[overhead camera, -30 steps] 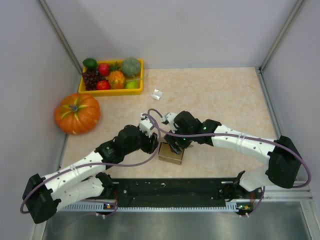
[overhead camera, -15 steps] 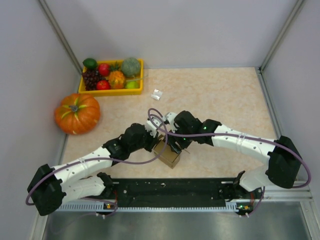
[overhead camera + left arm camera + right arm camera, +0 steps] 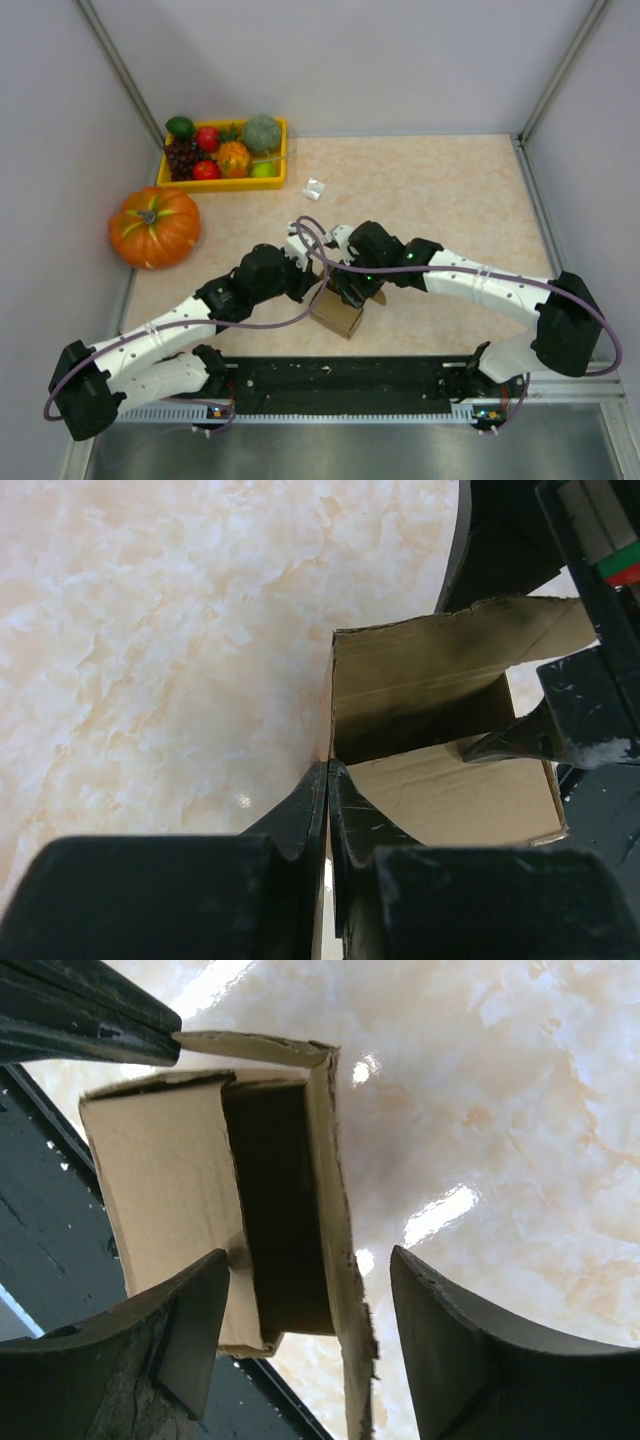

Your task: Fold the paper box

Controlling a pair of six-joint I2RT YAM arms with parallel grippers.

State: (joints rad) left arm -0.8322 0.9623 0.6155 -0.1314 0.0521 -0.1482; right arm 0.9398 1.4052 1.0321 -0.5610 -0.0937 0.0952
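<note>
The paper box (image 3: 338,314) is a small open brown cardboard box near the table's front edge, between both grippers. It is slightly turned. My left gripper (image 3: 312,288) is shut on the flap at the box's left end; in the left wrist view the left gripper (image 3: 328,772) pinches that flap, and the open box (image 3: 440,790) shows a raised flap at the back. My right gripper (image 3: 356,292) is open. In the right wrist view the right gripper (image 3: 308,1260) straddles a side wall of the box (image 3: 165,1180), one finger (image 3: 190,1325) inside, the other outside.
A yellow tray (image 3: 222,184) of fruit stands at the back left, with an orange pumpkin (image 3: 155,226) in front of it. A tiny white object (image 3: 315,187) lies right of the tray. The black base rail (image 3: 340,375) runs along the near edge. Grey walls close in both sides.
The box has turned and tilted a little on the table. My left arm has shifted beside it and its gripper has closed on the end flap. The right arm has hardly moved.
</note>
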